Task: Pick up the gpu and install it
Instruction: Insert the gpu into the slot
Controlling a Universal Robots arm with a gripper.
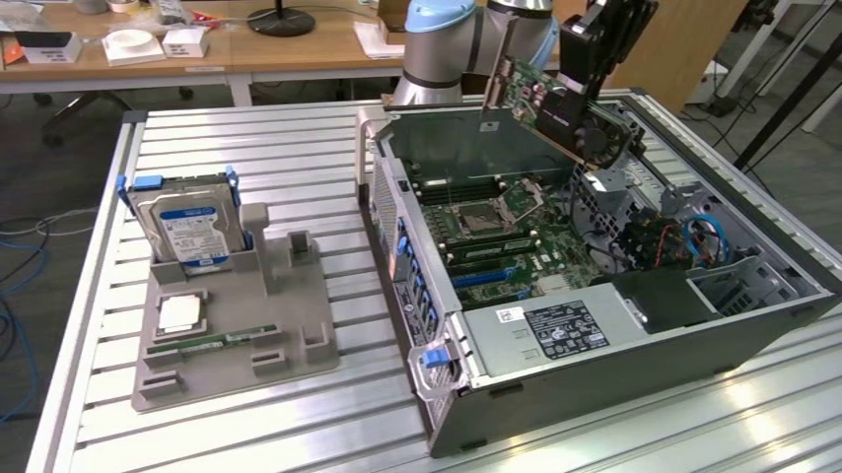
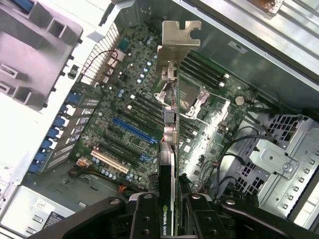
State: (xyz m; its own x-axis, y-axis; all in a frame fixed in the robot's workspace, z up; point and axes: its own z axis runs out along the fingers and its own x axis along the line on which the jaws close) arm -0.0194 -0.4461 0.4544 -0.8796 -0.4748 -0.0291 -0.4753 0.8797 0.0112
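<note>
Gpu (image 1: 546, 99) hangs clamped in the end effector (image 2: 168, 206) above the open computer case (image 1: 632, 384).

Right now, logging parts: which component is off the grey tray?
The gpu, gripped edge-on above the open case; the hard drive and RAM stick sit in the tray.

Setting was a robotics lab bench. A silver slotted aluminium-profile table (image 1: 263, 138) carried an open dark-grey metal computer tower case (image 1: 658, 384) and a grey moulded plastic parts fixture (image 1: 283, 286). A pale blue-and-grey robot arm base (image 1: 441, 49) stood behind the case, with the green-board, black-cooler gpu (image 1: 546, 99) held above it. Wooden desks (image 1: 315, 54) with white boxes (image 1: 132, 44) and loose floor cables (image 1: 16, 246) lay beyond.
</note>
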